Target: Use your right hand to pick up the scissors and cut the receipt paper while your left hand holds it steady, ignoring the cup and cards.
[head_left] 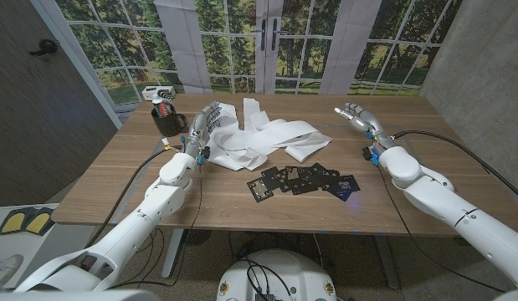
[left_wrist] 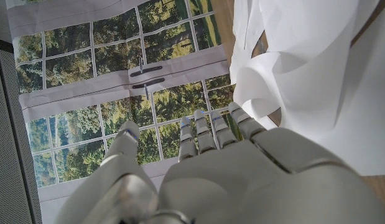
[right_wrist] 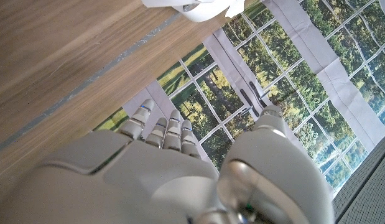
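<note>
Wooden table (head_left: pixel 116 196) before a forest-window backdrop (head_left: pixel 267 42), bearing crumpled receipt (head_left: pixel 267 138), cards (head_left: pixel 305 180) and cup (head_left: pixel 166 121); left hand (head_left: pixel 207 119) and right hand (head_left: pixel 356 116) spread, empty.

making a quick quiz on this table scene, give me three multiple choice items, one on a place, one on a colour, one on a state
1. Where is the cup?
A. far left corner of the table
B. beside the right hand
C. on the cards

2. What colour are the cards?
A. white
B. black
C. red

3. What is the right hand doing?
A. holding scissors
B. pressing the cards
C. holding nothing, fingers apart

Answers: 1 A, the head view shows the cup behind the left hand. 2 B, they lie dark in front of the white receipt paper. 3 C, head and right wrist views show it empty over bare table.
</note>
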Action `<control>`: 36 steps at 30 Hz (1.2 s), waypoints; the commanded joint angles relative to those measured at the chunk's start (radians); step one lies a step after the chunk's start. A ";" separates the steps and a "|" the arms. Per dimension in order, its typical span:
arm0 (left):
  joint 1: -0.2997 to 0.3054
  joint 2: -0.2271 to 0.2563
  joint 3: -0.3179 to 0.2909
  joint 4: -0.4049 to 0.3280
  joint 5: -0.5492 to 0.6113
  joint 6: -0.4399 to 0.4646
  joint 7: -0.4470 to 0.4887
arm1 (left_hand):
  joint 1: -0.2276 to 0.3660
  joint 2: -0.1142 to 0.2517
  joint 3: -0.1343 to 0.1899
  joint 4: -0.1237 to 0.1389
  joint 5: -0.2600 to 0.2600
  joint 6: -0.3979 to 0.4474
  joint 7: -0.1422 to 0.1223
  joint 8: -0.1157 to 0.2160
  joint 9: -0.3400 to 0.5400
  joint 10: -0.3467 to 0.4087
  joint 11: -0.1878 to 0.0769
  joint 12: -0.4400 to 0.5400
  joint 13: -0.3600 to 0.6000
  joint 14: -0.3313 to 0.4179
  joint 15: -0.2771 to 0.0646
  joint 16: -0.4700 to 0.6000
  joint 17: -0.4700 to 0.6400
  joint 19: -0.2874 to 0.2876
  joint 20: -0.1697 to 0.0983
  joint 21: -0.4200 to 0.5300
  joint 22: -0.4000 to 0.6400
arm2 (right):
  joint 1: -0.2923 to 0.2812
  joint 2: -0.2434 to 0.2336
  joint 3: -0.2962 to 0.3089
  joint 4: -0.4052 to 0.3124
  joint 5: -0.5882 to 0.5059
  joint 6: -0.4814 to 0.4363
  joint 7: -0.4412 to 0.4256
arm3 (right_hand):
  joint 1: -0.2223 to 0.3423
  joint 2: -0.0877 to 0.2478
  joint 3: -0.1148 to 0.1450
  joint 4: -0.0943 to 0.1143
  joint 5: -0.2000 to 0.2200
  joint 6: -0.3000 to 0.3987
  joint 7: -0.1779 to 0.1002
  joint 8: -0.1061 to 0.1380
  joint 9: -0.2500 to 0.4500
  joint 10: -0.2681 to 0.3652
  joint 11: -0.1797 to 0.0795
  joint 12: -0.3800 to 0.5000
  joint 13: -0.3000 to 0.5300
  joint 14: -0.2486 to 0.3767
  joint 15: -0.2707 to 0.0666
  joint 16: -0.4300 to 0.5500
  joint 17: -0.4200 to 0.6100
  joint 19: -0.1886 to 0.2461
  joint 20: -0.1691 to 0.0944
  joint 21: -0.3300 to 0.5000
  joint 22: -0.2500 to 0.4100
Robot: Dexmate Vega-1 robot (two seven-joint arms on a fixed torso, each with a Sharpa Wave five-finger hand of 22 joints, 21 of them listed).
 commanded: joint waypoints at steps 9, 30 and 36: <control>-0.013 -0.023 0.006 0.034 0.007 -0.037 -0.004 | 0.016 -0.004 -0.007 -0.001 0.003 -0.007 -0.001 -0.007 0.005 -0.005 0.001 -0.006 -0.001 -0.004 -0.045 -0.006 0.002 0.003 0.006 -0.002 0.003 | -0.034 -0.042 0.024 -0.064 -0.097 -0.053 -0.066 | 0.029 -0.001 0.003 -0.013 -0.007 0.032 -0.001 0.013 0.005 0.027 -0.010 0.012 0.007 0.016 -0.006 0.010 0.003 0.015 -0.002 -0.008 0.006; -0.018 -0.010 0.010 0.036 0.006 -0.020 -0.021 | 0.028 -0.006 -0.009 -0.002 0.003 0.004 -0.009 -0.013 0.004 0.012 -0.003 -0.006 -0.001 0.016 -0.047 -0.006 0.002 0.019 0.007 -0.002 0.003 | -0.045 -0.086 0.041 -0.100 -0.118 -0.124 -0.044 | 0.045 -0.003 0.008 -0.018 -0.011 0.042 -0.003 0.011 0.005 0.040 -0.015 0.013 0.008 0.027 -0.014 0.012 0.003 0.024 -0.006 -0.013 0.006; -0.018 -0.015 0.010 0.039 0.004 -0.015 -0.016 | 0.029 -0.006 -0.009 -0.002 0.003 0.005 -0.007 -0.013 0.004 0.012 -0.001 -0.006 -0.001 0.016 -0.045 -0.006 0.002 0.018 0.009 -0.003 0.004 | -0.055 -0.105 0.048 -0.117 -0.133 -0.154 -0.050 | 0.051 -0.003 0.010 -0.019 -0.012 0.045 -0.005 0.011 0.005 0.047 -0.016 0.015 0.009 0.028 -0.015 0.011 0.003 0.026 -0.006 -0.014 0.006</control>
